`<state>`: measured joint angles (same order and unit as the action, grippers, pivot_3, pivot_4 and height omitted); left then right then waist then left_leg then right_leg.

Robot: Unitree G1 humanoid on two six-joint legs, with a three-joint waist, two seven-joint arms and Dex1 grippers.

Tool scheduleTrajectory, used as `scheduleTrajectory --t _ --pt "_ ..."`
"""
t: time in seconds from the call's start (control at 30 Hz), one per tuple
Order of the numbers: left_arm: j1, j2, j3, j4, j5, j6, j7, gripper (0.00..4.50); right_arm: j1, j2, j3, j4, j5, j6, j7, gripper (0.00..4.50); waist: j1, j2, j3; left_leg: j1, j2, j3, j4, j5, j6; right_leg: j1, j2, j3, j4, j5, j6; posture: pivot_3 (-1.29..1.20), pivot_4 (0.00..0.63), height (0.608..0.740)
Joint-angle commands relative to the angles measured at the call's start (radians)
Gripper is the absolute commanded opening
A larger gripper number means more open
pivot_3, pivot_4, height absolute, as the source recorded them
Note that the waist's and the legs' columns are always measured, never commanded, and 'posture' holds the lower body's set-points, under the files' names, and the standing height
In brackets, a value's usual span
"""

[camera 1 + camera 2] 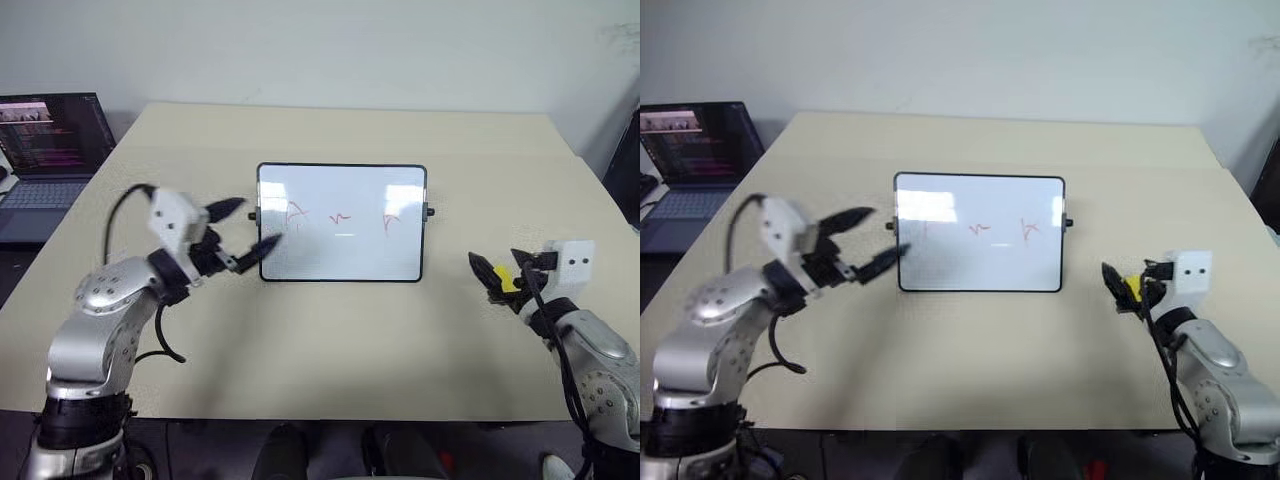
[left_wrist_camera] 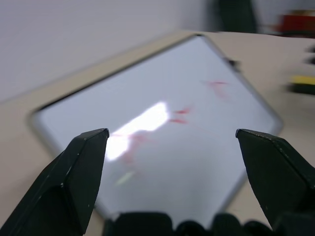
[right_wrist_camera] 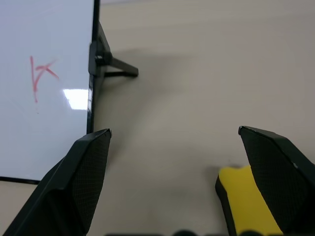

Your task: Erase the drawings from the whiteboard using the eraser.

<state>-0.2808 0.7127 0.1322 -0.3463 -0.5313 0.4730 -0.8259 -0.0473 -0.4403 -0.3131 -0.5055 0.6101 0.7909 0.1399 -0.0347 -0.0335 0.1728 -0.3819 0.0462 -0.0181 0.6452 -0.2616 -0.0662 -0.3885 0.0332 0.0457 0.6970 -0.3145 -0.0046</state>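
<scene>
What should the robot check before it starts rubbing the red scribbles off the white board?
1. Drawings still on the whiteboard: ok, three red marks show.
2. Eraser found: ok, it sits by one finger of the right end effector.
3. Eraser gripped: not ok, the fingers stand wide apart.
4. Left end effector ready to steady the board: ok, open beside its left edge.
5. Left end effector touching the board: not ok, there is still a gap.
6. Board propped on its stand: ok.
</scene>
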Motion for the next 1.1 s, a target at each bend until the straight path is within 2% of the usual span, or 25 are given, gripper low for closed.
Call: scheduleTrajectory --t 0.03,0.37,0.6,1.1 --pt "-0.019 0.027 -0.072 -0.082 -0.036 0.026 -0.089 4.5 -0.015 -0.055 -0.041 -0.008 0.005 0.05 0.008 4.49 -0.002 0.001 0.0 0.0 0.0 0.0 0.0 0.0 0.0 0.0 0.0 0.0 0.0 0.0 0.0 0.0 0.15 0.74" --pt "-0.055 0.013 -0.177 -0.081 -0.012 0.006 -0.19 4.5 -0.04 -0.156 -0.033 0.112 -0.018 0.09 0.103 4.49 0.001 0.001 0.0 0.0 -0.001 0.001 0.0 0.0 0.0 0.0 0.001 0.0 0.0 -0.001 0.0 0.0 0.15 0.74" --pt "-0.024 0.009 -0.198 -0.077 0.016 -0.029 -0.208 4.5 -0.091 -0.145 0.048 0.211 -0.1 0.027 0.14 4.49 0.002 0.001 0.001 0.0 0.0 0.001 0.0 0.0 0.0 0.0 0.001 0.0 0.0 -0.001 0.0 0.0 0.15 0.74" --pt "0.058 0.01 -0.184 -0.033 0.074 -0.123 -0.217 4.5 -0.152 -0.141 0.064 0.393 -0.199 -0.059 0.194 4.49 0.002 0.001 0.001 0.0 0.0 0.002 0.0 0.0 0.0 0.0 0.001 0.0 -0.001 -0.001 0.0 0.0 0.15 0.74"
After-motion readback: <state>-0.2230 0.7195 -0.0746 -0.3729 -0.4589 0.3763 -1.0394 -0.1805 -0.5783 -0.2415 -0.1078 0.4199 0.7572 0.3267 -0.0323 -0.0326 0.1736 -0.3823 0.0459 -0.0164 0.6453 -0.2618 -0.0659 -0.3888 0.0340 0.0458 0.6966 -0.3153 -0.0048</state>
